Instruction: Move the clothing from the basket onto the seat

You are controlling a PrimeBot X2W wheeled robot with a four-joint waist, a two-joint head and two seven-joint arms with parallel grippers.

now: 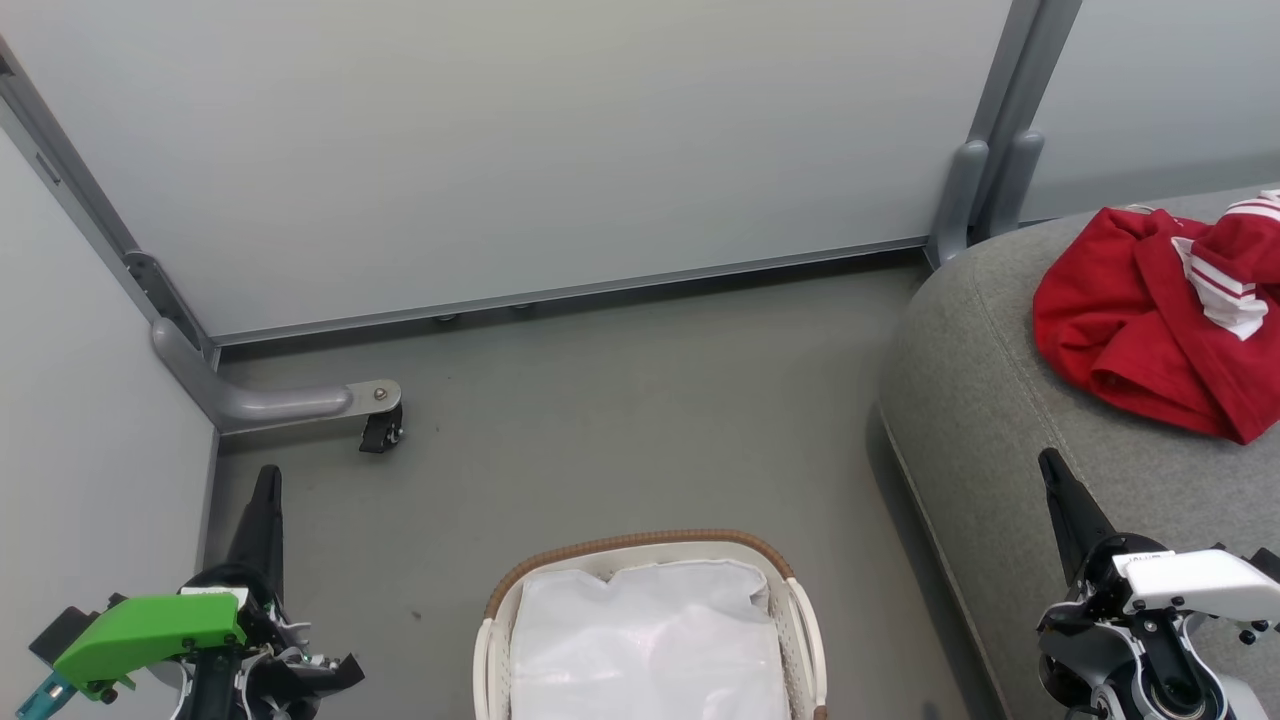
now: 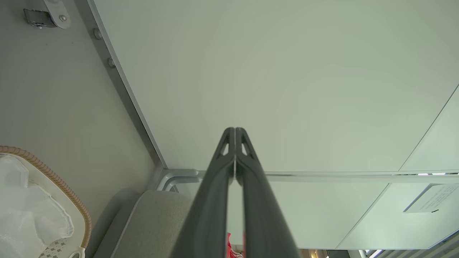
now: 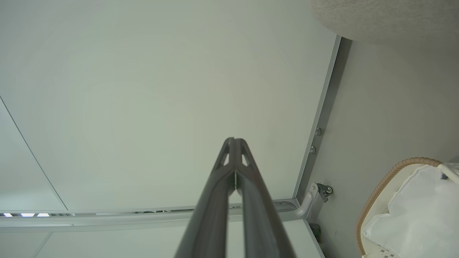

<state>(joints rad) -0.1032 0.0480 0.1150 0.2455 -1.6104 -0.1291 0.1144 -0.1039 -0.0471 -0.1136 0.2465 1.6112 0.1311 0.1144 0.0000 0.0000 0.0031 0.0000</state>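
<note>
Closed on nothing, the left gripper (image 1: 266, 492) and right gripper (image 1: 1056, 482) are flanking the basket (image 1: 640, 541), the clothing (image 1: 1125, 335) lying on the seat (image 1: 990, 420) just ahead of the right.

No text, brand, number or sign is legible. In the left wrist view, a pale notice (image 2: 428, 198) on a wall panel (image 2: 376, 222) carries several lines of dark print, too small to read. In the head view, the red clothing (image 1: 1130, 320) on the seat (image 1: 980, 420) shows white stripes; no lettering on it can be made out.
</note>
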